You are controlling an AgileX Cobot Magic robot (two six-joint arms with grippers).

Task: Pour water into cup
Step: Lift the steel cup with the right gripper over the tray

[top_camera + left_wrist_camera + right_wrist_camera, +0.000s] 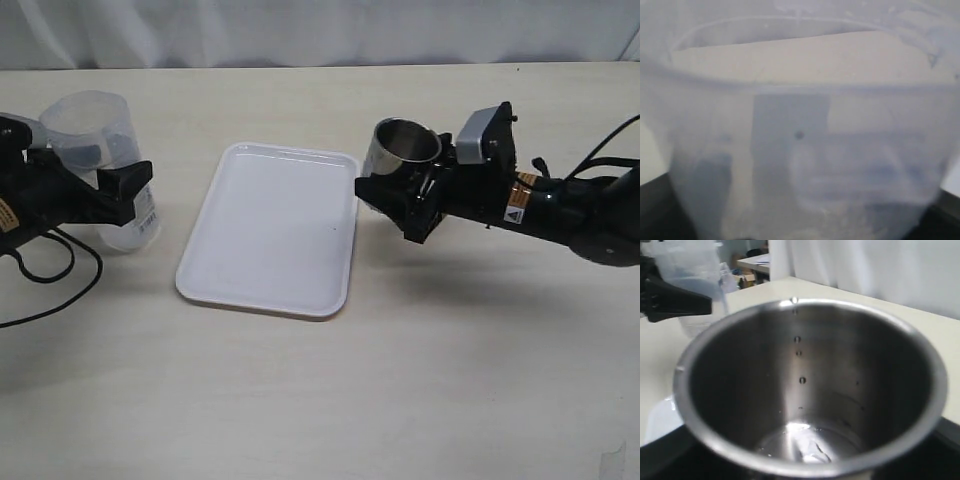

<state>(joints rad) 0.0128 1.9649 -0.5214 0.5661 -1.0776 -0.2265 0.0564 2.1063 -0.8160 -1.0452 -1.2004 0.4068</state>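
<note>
The steel cup (402, 148) sits between the fingers of my right gripper (402, 192), which is shut on it just off the right edge of the tray. In the right wrist view the cup (740, 390) fills the frame, with drops on its inner wall and a little clear water (807, 440) at the bottom. At the far left, my left gripper (115, 195) is shut on a translucent plastic beaker (95, 135), which leans slightly. The beaker (800, 165) blurs the whole left wrist view, and I cannot make out any liquid in it.
A white rectangular tray (270, 230) lies on the beige table between the two arms. A black cable (60, 270) loops on the table below the left arm. The right arm's body (560, 210) stretches in from the right edge.
</note>
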